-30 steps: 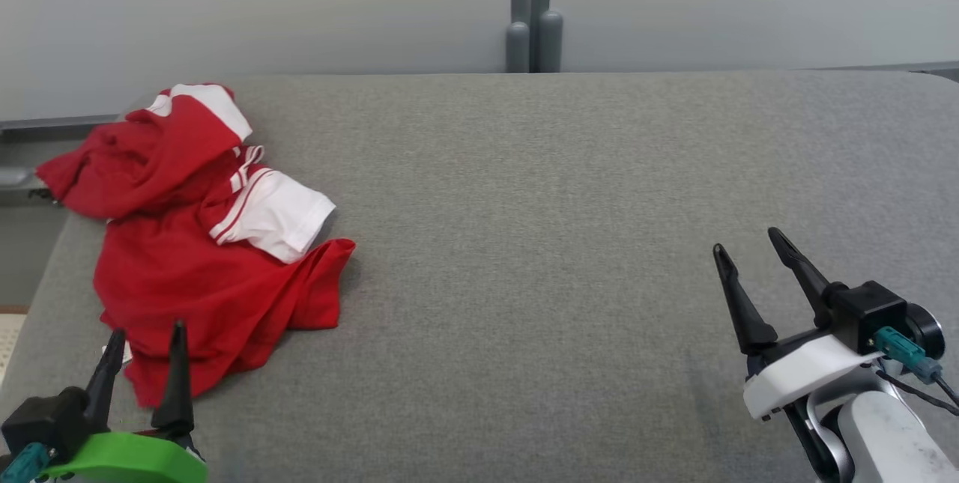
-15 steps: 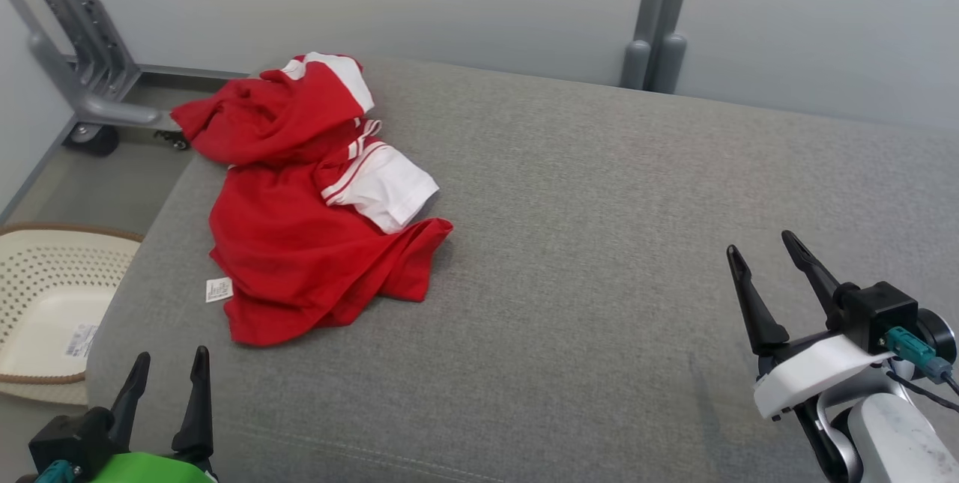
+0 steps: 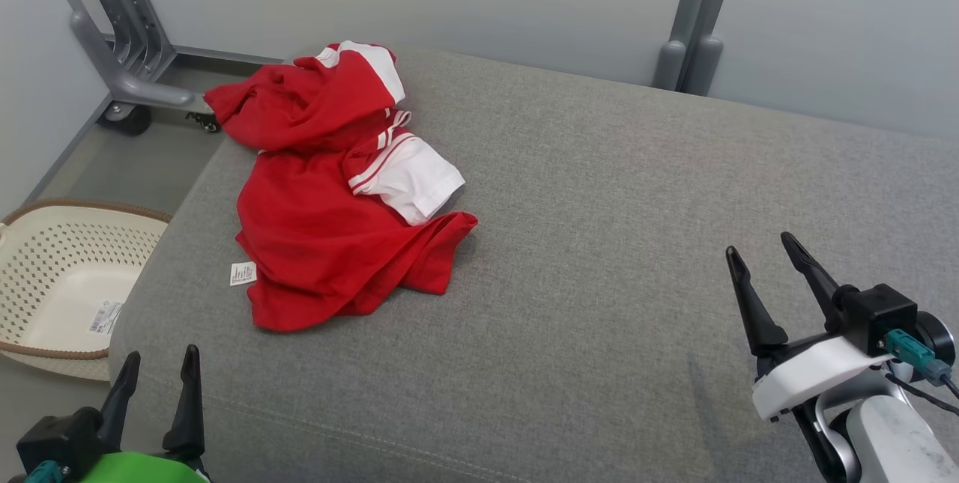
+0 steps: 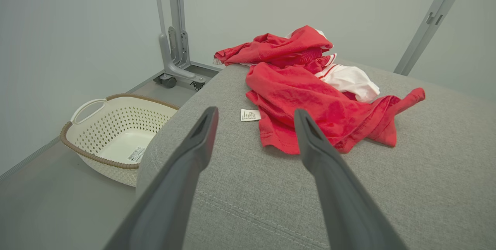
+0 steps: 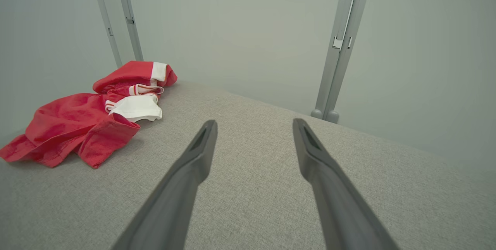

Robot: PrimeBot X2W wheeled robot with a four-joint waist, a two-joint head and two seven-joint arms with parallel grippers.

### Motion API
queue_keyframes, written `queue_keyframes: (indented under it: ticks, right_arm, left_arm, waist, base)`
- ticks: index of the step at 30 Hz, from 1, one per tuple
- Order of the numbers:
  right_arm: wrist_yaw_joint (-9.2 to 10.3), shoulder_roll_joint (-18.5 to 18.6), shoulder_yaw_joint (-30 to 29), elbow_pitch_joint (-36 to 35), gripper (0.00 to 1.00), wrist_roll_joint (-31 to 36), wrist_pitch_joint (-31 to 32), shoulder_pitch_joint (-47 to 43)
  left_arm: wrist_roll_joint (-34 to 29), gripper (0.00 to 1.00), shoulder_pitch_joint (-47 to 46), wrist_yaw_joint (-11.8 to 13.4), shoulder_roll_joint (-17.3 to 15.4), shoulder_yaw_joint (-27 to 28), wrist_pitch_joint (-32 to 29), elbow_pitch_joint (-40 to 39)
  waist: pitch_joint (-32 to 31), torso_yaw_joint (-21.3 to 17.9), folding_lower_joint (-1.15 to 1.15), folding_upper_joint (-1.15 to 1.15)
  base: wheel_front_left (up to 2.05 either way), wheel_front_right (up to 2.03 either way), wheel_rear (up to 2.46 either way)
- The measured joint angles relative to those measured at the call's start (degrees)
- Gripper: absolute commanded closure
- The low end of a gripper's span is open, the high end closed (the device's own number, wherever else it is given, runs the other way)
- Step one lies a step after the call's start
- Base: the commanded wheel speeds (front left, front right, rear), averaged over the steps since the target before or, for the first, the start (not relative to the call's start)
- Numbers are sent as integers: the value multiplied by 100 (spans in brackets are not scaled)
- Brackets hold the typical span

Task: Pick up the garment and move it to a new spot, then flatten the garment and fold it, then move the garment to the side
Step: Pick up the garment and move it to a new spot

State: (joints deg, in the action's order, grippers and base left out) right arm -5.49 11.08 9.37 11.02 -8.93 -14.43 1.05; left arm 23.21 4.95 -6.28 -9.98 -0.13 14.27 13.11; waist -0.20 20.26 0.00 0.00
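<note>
**Grey fabric cushion top (image 3: 614,258): head camera has swung left**

Left claw (image 3: 163,352) gapes wide and empty. Ahead of it, slightly right, lies the crumpled red-and-white cloth garment (image 3: 315,251), untouched. Right claw (image 3: 758,243), equally wide, sits well apart from it. The view and both claws have shifted, but pickup has not begun.

The left gripper (image 3: 163,352) has a bright green mount, the right gripper (image 3: 758,243) a white one; both carry long black tapered fingers (image 3: 751,305) and teal connectors.
</note>
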Motion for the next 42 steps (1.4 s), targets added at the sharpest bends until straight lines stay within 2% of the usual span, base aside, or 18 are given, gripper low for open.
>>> queue_keyframes:
  ticks: [5,8,14,20,29,34,39,42]
  right_arm:
    - [0,21,-68,-114,0,36,0,-1]
    - [-3,108,-116,-204,0,46,0,7]
    - [-52,292,-36,-361,0,234,0,249]
    - [-104,389,160,-521,0,297,0,699]
    - [-133,410,612,-724,0,390,-1,1233]
    - [-156,531,791,-860,0,411,-14,1507]
    - [-157,588,961,-1025,0,455,-15,1839]
    - [-157,649,1009,-1174,0,455,-16,2054]
  left_arm:
    - [134,0,-104,-2,19,-92,-20,96]
    - [271,0,-405,-54,40,-254,-328,115]
    - [684,0,-1322,-59,-9,-404,-1377,112]
    - [1374,0,-2680,-42,-257,-187,-2980,186]
    - [1945,0,-4192,592,-751,339,-4682,461]
    - [2030,0,-4901,955,-1080,559,-5242,488]
    - [2029,0,-5394,1106,-1414,659,-5598,478]
    - [2029,0,-5727,1152,-1492,730,-5738,456]
  waist:
    - [122,-6,0,0]
    - [264,2,0,0]
    - [659,9,0,0]
    - [1188,-61,0,0]
    - [1865,-371,1,0]
    - [2240,-619,1,0]
    - [2626,-888,1,0]
    - [2861,-1054,1,0]
  base:
    - [0,0,0]
    - [0,0,0]
    - [0,0,0]
    - [0,0,0]
    - [0,0,0]
    - [0,0,0]
    - [0,0,0]
    - [0,0,0]
